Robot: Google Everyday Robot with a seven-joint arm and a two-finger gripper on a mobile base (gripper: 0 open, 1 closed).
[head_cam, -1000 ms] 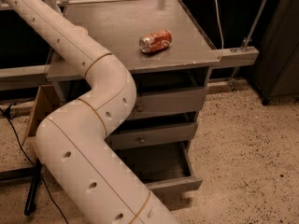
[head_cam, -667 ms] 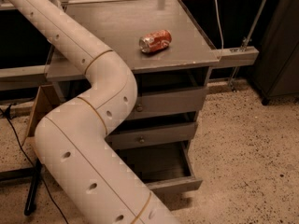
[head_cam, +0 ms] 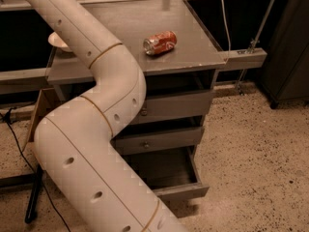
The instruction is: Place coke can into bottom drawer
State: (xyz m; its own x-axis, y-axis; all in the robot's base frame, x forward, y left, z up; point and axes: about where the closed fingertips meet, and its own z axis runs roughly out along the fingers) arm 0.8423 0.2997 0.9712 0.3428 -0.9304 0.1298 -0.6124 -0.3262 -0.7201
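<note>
The coke can [head_cam: 160,42] is red with white markings and lies on its side on the grey cabinet top [head_cam: 188,52], right of centre. The bottom drawer [head_cam: 176,175] is pulled open below the two shallower drawers and shows a dark interior. My white arm [head_cam: 96,115] crosses the view from the top left down to the bottom centre. My gripper is out of view beyond the top left edge of the frame. Nothing touches the can.
A white bowl [head_cam: 59,41] sits on the cabinet top at the left, mostly hidden behind my arm. The top drawer [head_cam: 174,105] and middle drawer [head_cam: 159,140] are shut. A black cable [head_cam: 19,149] runs over the speckled floor at the left. A dark cabinet [head_cam: 289,42] stands at the right.
The arm has shifted slightly; the can, bowl and drawers have not moved.
</note>
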